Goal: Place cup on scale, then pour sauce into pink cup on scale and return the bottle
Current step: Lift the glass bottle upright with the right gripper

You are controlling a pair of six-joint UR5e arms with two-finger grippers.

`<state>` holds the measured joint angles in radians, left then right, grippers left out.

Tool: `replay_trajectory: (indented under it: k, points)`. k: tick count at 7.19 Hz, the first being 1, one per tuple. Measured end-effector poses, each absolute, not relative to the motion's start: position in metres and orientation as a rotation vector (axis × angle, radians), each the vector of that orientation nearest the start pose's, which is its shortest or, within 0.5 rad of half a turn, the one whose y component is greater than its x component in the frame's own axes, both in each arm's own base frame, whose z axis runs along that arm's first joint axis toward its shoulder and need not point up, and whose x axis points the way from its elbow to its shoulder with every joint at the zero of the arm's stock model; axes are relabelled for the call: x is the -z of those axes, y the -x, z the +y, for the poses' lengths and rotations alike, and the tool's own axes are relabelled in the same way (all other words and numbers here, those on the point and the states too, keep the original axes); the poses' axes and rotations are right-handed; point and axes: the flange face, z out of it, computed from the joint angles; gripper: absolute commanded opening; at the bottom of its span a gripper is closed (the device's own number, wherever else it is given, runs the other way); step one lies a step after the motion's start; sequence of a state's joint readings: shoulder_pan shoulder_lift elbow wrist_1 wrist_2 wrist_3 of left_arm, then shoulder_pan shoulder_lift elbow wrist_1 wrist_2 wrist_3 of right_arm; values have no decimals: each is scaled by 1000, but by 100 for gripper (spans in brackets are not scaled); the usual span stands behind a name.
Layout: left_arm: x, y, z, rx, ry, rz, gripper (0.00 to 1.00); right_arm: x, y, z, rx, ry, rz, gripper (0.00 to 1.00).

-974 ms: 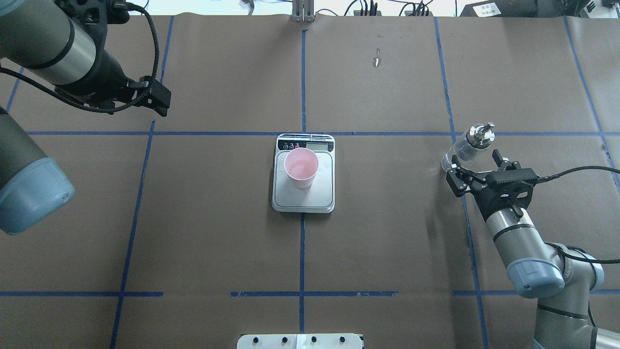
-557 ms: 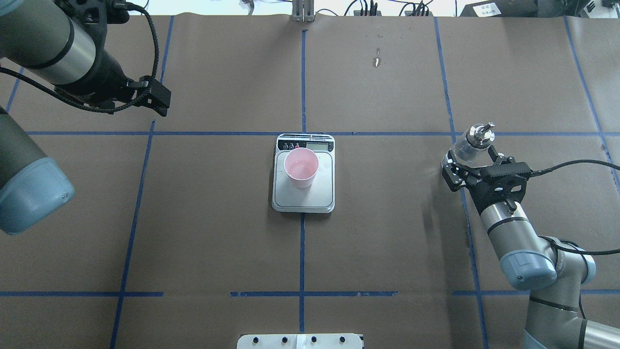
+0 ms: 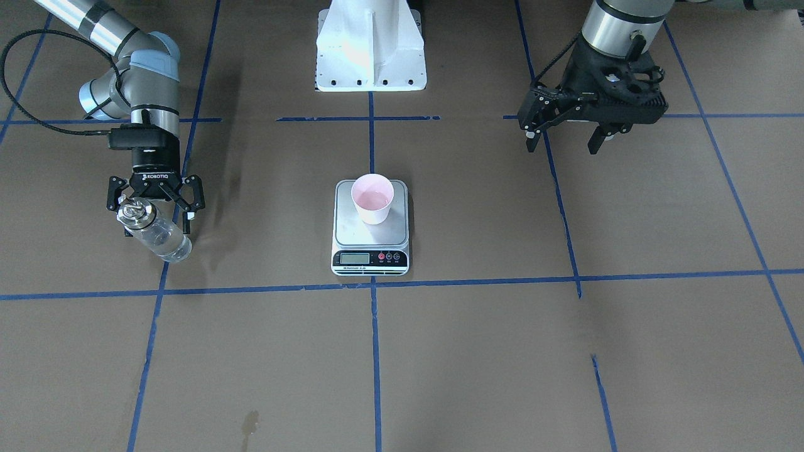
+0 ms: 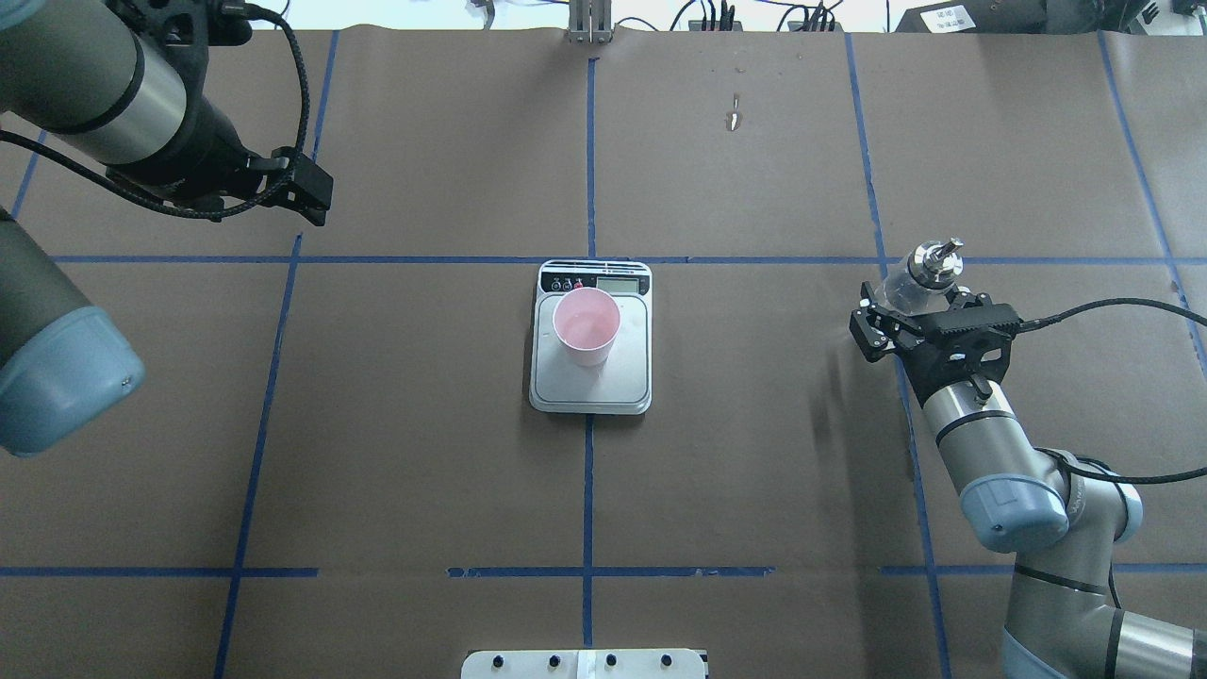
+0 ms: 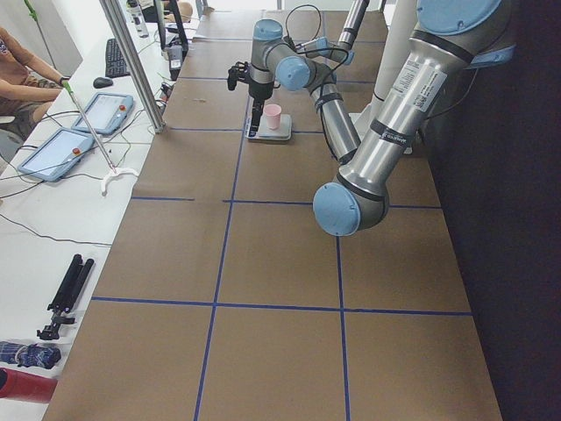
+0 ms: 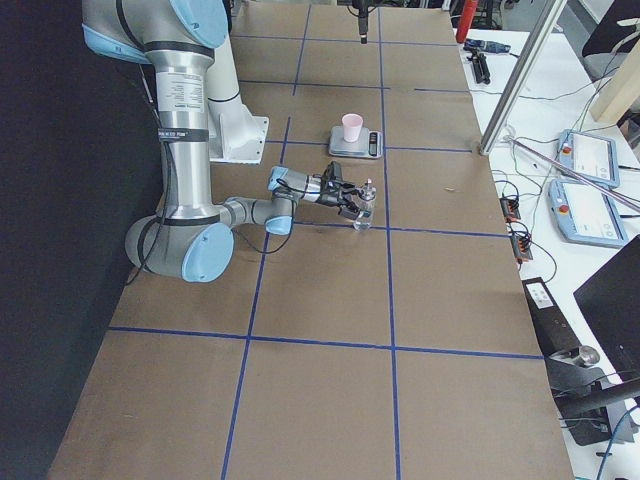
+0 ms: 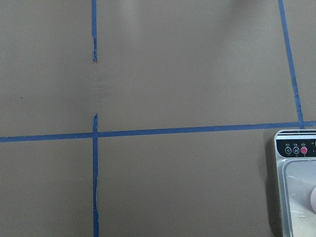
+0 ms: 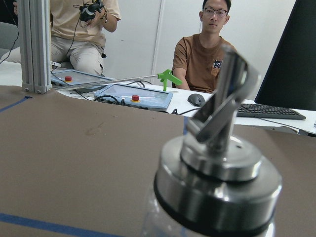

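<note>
The pink cup [image 4: 586, 325] stands upright on the steel plate of the scale [image 4: 622, 382] at the table's middle; both also show in the front view, the cup [image 3: 372, 198] on the scale [image 3: 349, 233]. The clear glass bottle [image 4: 907, 288] with its silver spout cap [image 3: 133, 211] stands upright at the right, with clear liquid inside. My right gripper [image 4: 917, 304] is open, its fingers on either side of the bottle's body [image 3: 160, 235]. The right wrist view shows the cap [image 8: 217, 168] close up. My left gripper [image 3: 562, 137] is open and empty, high at the far left.
The white robot base [image 3: 370, 50] is at the near edge. Blue tape lines grid the brown table cover. A small stain [image 4: 734, 118] marks the far side. Two operators [image 8: 210, 49] sit beyond the far edge with tablets.
My right gripper has moved forward, from just behind the bottle to around it, still open. The bottle, cup, scale and left arm have not moved.
</note>
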<state>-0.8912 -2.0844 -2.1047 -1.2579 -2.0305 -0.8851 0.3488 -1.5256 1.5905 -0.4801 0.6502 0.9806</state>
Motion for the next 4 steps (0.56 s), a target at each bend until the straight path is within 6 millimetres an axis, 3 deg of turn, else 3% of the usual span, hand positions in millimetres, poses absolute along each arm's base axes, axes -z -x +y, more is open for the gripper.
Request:
replay_trajectory:
  k: [4]
  points:
    - [-191, -269, -474, 24, -204, 821, 100, -501, 404, -375, -324, -1196, -568, 100]
